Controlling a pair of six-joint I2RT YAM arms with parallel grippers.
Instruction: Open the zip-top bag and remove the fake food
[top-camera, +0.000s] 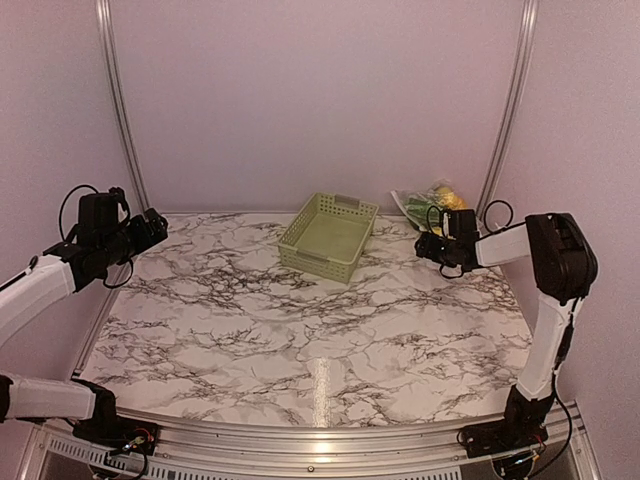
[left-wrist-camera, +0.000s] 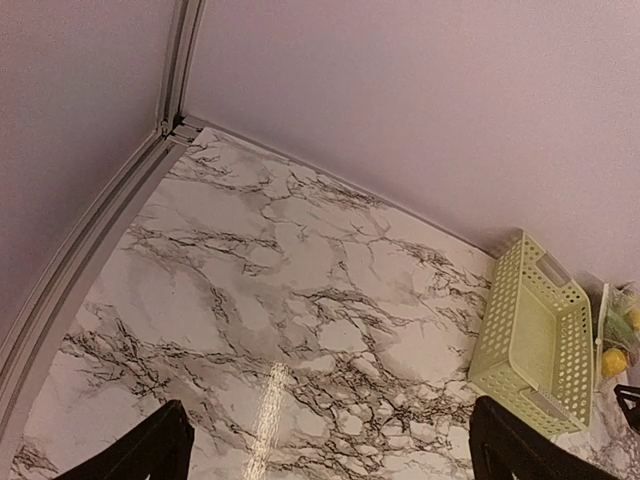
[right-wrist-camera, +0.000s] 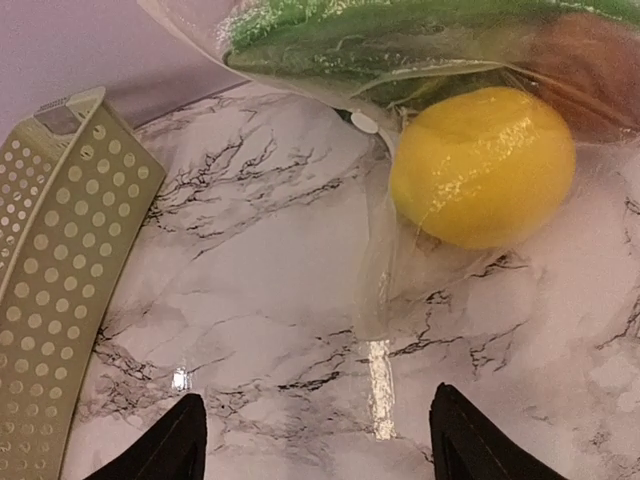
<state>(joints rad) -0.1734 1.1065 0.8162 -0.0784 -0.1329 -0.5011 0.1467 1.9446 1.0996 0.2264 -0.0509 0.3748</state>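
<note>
**While both grippers hang open, the bag sits at the upper right**

As I read the overhead view, the zip-top bag (top-camera: 425, 200) lies at the upper right of the frame, at the back edge of the marble table (top-camera: 300, 340), to the right of the pale green basket (top-camera: 318, 264) and apart from it. My right gripper (top-camera: 428, 248) hovers just in front of the bag without touching it.

On the right wrist view, that gripper (right-wrist-camera: 315, 440) is spread wide, its two dark fingertips in the lower corners with only bare marble between them. It holds nothing. The bag (right-wrist-camera: 400, 250) fills the upper right of this frame, and the fake food (right-wrist-camera: 482, 165) shows through the clear plastic: a yellow lemon, a leafy green piece (right-wrist-camera: 380, 40) above it, and something brown (right-wrist-camera: 590, 60) at the top right. The basket (right-wrist-camera: 60, 280) runs down the left edge.

My left gripper (top-camera: 160, 225) is raised at the middle left of the overhead view, well apart from everything. Its wrist view shows the gripper (left-wrist-camera: 330, 450) released and empty, fingers wide at the bottom edge.
</note>
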